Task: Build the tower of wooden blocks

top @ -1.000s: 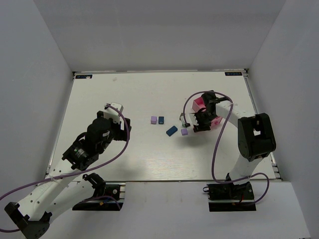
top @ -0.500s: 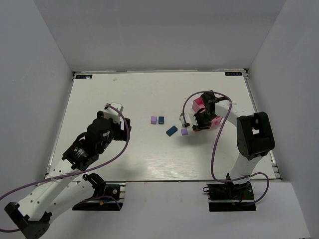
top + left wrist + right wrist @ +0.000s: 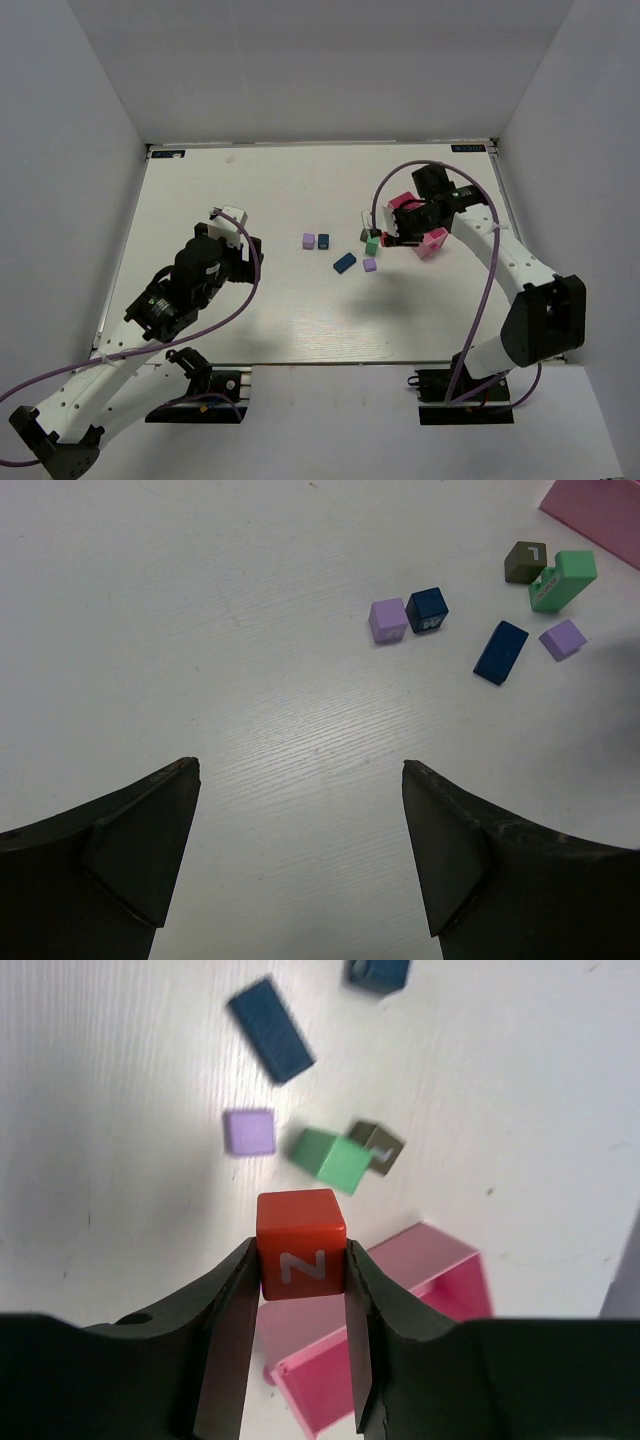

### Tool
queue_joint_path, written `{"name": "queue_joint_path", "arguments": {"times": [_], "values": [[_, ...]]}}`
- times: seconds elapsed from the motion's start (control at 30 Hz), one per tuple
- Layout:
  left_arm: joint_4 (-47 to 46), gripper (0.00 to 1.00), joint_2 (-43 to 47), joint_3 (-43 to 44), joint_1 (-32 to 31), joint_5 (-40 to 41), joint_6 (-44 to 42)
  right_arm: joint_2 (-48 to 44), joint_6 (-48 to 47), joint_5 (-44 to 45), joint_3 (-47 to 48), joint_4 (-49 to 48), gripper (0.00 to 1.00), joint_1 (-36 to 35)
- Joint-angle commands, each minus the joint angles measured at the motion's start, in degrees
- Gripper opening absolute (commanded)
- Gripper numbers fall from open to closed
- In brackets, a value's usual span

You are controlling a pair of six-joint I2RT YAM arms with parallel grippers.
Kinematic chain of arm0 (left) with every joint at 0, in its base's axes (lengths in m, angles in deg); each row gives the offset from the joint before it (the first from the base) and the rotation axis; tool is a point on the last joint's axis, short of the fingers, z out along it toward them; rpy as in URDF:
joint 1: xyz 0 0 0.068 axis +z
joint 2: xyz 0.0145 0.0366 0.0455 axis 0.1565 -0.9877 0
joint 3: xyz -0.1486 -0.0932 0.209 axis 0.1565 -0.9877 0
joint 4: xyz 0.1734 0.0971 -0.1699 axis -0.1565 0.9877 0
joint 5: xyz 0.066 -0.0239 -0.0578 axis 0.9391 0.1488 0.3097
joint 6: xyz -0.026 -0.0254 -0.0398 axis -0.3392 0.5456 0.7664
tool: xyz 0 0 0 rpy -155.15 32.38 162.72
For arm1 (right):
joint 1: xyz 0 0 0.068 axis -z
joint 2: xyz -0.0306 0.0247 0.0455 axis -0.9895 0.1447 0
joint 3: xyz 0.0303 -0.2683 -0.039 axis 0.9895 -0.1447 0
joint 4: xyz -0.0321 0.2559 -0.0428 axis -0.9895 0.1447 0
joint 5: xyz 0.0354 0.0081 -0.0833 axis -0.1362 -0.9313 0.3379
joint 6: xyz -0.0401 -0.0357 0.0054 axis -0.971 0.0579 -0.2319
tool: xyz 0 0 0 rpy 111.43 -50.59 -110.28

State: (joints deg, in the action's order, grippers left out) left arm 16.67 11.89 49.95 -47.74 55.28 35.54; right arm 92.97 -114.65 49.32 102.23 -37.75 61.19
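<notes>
White wood-grain tabletop (image 3: 300,190), enclosed by grey walls. Pink rectangular tray (image 3: 420,1290) right of centre. Mostly masked by the right arm in the overhead view, with two pink portions visible. Interior partly behind the fingers in the right wrist view; contents not determinable.

Right gripper (image 3: 301,1265) closed narrow on red wooden cube (image 3: 301,1245) bearing a white N, seen against the tray's edge. Beyond it, loose on the table: green wooden block (image 3: 333,1158) touching dark olive cube (image 3: 378,1145), small lilac cube (image 3: 249,1132) just beside, blue wooden brick (image 3: 270,1030) further out.

Navy cube (image 3: 427,609) and second lilac cube (image 3: 388,620) side by side, touching or nearly so, apart from that group. Navy cube cut off at the top edge of the right wrist view. Markings on green block and olive cube too small to read.

Left gripper (image 3: 298,770) spread wide, holding nothing, over bare table, well apart from all blocks.
</notes>
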Motion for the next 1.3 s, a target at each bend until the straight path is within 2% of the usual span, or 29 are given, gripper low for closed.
{"name": "queue_joint_path", "arguments": {"times": [0.0,0.23,0.33,0.53,0.67,1.27], "values": [[-0.4,0.92,0.2,-0.3,0.2,-0.4,-0.3,0.1,8.5,-5.7,4.8,1.4,0.03,-2.1],[-0.4,0.92,0.2,-0.3,0.2,0.1,-0.3,9.6,21.1,-1.6,12.2,-6.1,0.03,-8.7],[-0.4,0.92,0.2,-0.3,0.2,0.1,-0.3,17.2,24.5,1.6,17.5,-5.6,0.03,-10.7],[-0.4,0.92,0.2,-0.3,0.2,0.1,-0.3,24.4,29.6,7.8,22.9,-6.6,0.05,-13.4],[-0.4,0.92,0.7,-0.3,0.2,-0.4,-0.3,28.5,31.3,11.0,26.3,-5.9,0.06,-14.3],[-0.4,0.92,0.7,-0.3,0.2,-0.4,-0.3,39.1,31.8,13.0,32.6,-5.3,0.11,-14.8]]}}
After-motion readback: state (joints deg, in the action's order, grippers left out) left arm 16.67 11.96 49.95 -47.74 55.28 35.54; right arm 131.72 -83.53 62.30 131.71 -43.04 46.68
